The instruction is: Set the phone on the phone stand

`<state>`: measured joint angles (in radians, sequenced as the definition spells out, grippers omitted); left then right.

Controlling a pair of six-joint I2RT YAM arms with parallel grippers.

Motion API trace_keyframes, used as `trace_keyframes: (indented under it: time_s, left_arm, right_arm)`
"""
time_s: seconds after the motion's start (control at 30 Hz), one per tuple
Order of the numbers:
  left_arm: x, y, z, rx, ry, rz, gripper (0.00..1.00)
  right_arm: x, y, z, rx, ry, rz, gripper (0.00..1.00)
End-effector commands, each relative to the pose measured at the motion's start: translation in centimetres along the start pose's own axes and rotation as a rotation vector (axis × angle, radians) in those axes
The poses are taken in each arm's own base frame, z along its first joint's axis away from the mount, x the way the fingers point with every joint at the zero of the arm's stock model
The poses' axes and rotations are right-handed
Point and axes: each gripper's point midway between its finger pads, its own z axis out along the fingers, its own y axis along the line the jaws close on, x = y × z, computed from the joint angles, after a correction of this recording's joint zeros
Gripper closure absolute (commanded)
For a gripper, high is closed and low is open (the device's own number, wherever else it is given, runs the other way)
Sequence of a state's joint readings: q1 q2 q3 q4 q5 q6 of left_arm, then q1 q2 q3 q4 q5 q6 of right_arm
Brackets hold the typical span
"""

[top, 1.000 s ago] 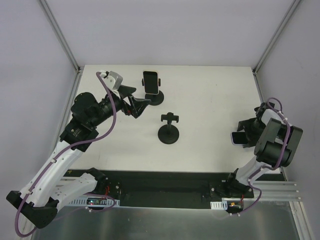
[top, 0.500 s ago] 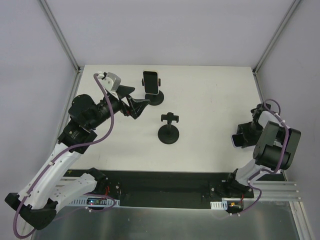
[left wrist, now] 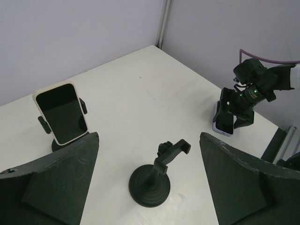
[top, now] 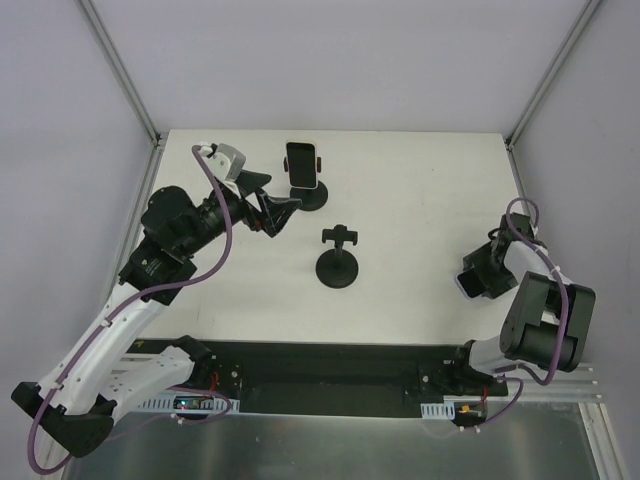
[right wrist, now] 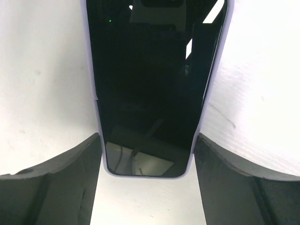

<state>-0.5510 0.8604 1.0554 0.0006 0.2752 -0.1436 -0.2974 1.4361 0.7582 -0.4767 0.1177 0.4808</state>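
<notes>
Since a second ago the right gripper (right wrist: 146,137) has drawn in toward its base, shifting the phone (top: 468,285) slightly leftward at the right of the matte white surface (top: 420,190). Its jaws clamp the lavender case's long edges, and the screen is glossy black. The left gripper (top: 281,196) has barely moved, jaws wide. The black phone stand (top: 340,262), round-based with a clawed cradle, stands mid-surface, well apart from the phone.

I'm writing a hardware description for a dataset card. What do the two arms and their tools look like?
Both the left arm and right arm are mostly black with chunky cylindrical joints and white lower links; a purple cable loops along each. The left tool and right tool each have two broad matte-black fingers.
</notes>
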Motion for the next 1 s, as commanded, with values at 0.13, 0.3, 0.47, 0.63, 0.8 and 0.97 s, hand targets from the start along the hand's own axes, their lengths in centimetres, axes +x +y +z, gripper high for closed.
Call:
trace_keyframes:
  time_s: [0.13, 0.3, 0.47, 0.63, 0.8, 0.97]
  left_arm:
    - [1.0, 0.4, 0.9, -0.007, 0.022, -0.004, 0.13]
    - [1.4, 0.5, 1.3, -0.01, 0.033, -0.006, 0.13]
    - [1.7, 0.7, 1.5, -0.011, 0.044, -0.009, 0.13]
    - [2.2, 0.3, 2.0, 0.016, 0.064, -0.032, 0.12]
    - [2.7, 0.0, 2.4, 0.037, 0.084, -0.054, 0.12]
    - [2.6, -0.2, 2.4, 0.043, 0.083, -0.058, 0.12]
  right_arm:
    - [2.7, 4.2, -1.6, -0.206, -0.025, -0.36, 1.0]
    - [4.0, 7.1, -2.9, -0.362, -0.052, -0.462, 1.0]
    - [4.7, 9.5, -4.4, -0.47, -0.109, -0.554, 1.0]
    - [5.2, 11.8, -7.8, -0.617, -0.221, -0.644, 1.0]
    - [4.2, 11.8, -9.0, -0.561, -0.26, -0.642, 1.0]
    - [6.3, 9.9, -7.7, -0.46, -0.083, -0.689, 1.0]
